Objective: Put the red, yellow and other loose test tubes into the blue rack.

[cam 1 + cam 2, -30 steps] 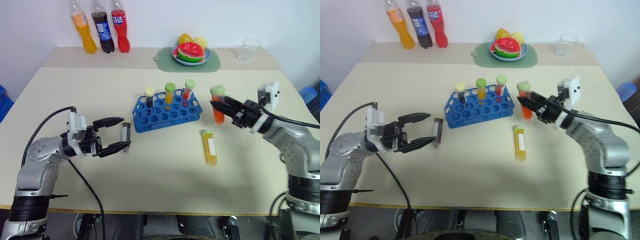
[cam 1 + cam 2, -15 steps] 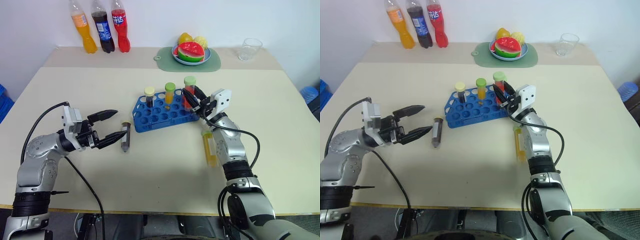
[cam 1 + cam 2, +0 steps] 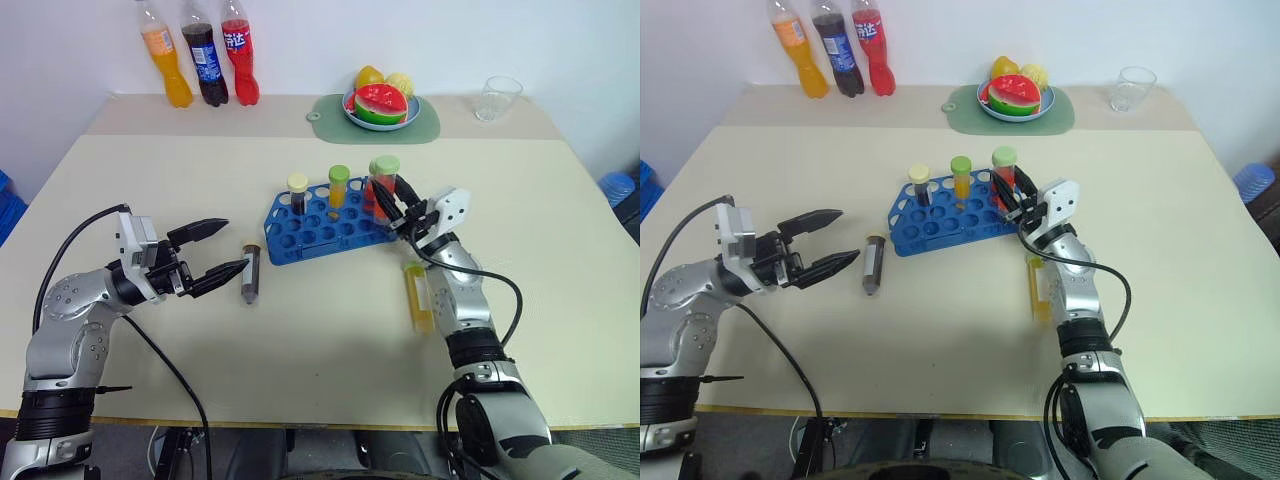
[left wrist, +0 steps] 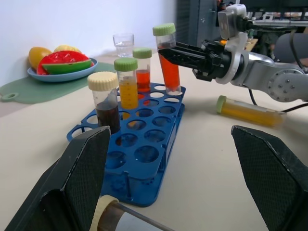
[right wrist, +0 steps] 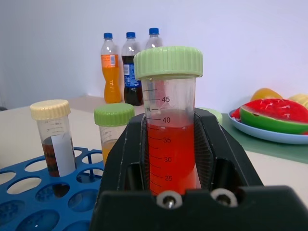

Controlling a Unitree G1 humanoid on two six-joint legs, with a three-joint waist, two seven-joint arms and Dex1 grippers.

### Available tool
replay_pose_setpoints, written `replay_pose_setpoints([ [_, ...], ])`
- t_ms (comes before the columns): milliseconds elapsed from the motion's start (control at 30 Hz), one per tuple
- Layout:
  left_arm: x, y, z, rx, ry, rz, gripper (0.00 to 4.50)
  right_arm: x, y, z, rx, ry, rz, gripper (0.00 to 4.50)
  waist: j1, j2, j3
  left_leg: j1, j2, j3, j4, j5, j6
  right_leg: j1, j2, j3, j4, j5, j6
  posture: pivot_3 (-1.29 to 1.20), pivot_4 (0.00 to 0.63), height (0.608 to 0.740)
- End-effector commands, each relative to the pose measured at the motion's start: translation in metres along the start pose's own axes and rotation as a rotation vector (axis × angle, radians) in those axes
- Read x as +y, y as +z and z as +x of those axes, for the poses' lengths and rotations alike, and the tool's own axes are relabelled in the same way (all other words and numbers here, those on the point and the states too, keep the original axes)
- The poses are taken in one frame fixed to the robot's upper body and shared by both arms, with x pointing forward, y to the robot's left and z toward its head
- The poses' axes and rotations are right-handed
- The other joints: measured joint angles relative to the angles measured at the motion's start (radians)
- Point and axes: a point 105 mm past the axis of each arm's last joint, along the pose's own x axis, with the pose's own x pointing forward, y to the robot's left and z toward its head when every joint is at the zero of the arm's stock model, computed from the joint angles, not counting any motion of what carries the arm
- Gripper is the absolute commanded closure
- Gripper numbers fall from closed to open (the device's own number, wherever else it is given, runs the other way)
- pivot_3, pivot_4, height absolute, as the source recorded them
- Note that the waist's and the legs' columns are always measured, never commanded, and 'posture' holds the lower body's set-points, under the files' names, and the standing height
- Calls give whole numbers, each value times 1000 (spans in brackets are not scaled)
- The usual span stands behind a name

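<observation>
1. Left end effector [image 3: 215,253]: fingers apart, empty, just beside the dark tube [image 3: 248,275] lying loose on the surface [image 3: 300,330].
2. Blue rack [image 3: 325,227]: three tubes seated.
3. Right end effector [image 3: 387,205]: clamped on the red tube [image 4: 168,60] at the rack's edge, apparently not yet released.
4. Yellow tube [image 3: 419,297]: lying loose, pending.

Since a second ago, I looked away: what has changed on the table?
The right gripper, still shut on the red tube, carried it left to the blue rack's right end. The left gripper stayed open beside the lying brown tube; the yellow tube has not moved.
</observation>
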Motion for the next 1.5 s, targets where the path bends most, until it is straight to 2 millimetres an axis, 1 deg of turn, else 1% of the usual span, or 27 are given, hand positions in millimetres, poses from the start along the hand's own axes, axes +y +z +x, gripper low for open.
replay_pose_setpoints([
  [33,2,12,0,-27,0,39,332,3,-1,-3,8,4,-5,3725,-3,0,0,0,0,0,0,0,0,0,0,0,0,0,0,0,150,740],
  [200,1,10,2,-27,-5,34,332,6,-12,0,32,-7,6,3725,-18,0,0,0,0,0,0,0,0,0,0,0,0,0,0,0,150,740],
  [333,-1,10,3,-28,-10,29,332,8,-18,7,27,-32,32,3725,-22,0,0,1,0,0,0,0,0,0,0,0,1,0,0,0,150,740],
  [567,-1,11,-1,-23,-3,26,332,11,-22,13,11,-45,62,3725,-29,0,0,1,0,0,0,0,0,0,0,1,1,0,0,0,150,740],
  [700,-1,11,-2,-21,5,25,332,12,-21,12,-10,-29,126,3725,-35,0,0,1,1,0,0,0,0,0,1,1,1,0,0,0,150,740],
  [767,-1,10,-2,-23,7,23,332,8,-15,12,-35,-50,87,2663,-37,0,0,1,1,0,0,0,0,0,0,1,1,0,0,0,150,740],
  [833,-2,10,-2,-26,9,22,332,3,-11,12,-42,-71,21,1781,-40,0,0,1,1,0,0,0,0,0,0,1,1,0,0,0,150,740],
  [867,-2,9,-1,-27,9,21,332,2,-11,12,-34,-70,-2,1221,-41,0,0,1,1,0,-1,0,0,0,0,1,1,0,0,0,150,740],
  [900,-2,9,-1,-28,10,21,332,1,-8,12,-28,-63,-21,773,-41,0,0,1,1,0,-1,0,0,0,0,1,1,0,0,0,150,740],
  [1033,-1,7,0,-32,11,19,332,-2,8,10,-2,-32,-87,773,-38,1,1,0,1,0,-1,0,0,-1,0,1,1,0,0,0,150,740],
  [1100,-1,5,2,-32,10,17,332,-7,18,7,57,-57,-151,773,-34,1,1,-1,1,0,-1,0,0,-2,-1,1,1,0,0,0,150,740],
  [1167,-2,2,4,-35,5,10,332,-13,26,-3,197,-69,-206,773,-26,2,1,-1,1,0,-1,0,0,-2,-1,1,1,0,0,0,150,740],
  [1233,-3,1,6,-39,0,7,332,-19,31,-16,332,-75,-214,773,-17,2,1,-2,1,0,0,0,0,-3,-1,1,1,0,0,0,150,740],
  [1333,-4,-1,9,-48,-8,1,332,-19,41,-34,498,-14,-132,773,-8,1,1,-2,1,0,0,0,0,-3,-1,1,1,0,0,0,150,740],
  [1433,-6,-4,13,-54,-18,-6,332,-30,44,-53,697,-62,-64,773,-2,1,1,-2,0,0,0,0,0,-2,-1,1,0,-1,-2,0,150,740],
  [1500,-7,-5,15,-59,-23,-10,332,-41,44,-68,834,-151,25,773,-2,1,1,-2,0,0,0,0,0,-2,-1,1,0,-2,-3,0,150,740],
])
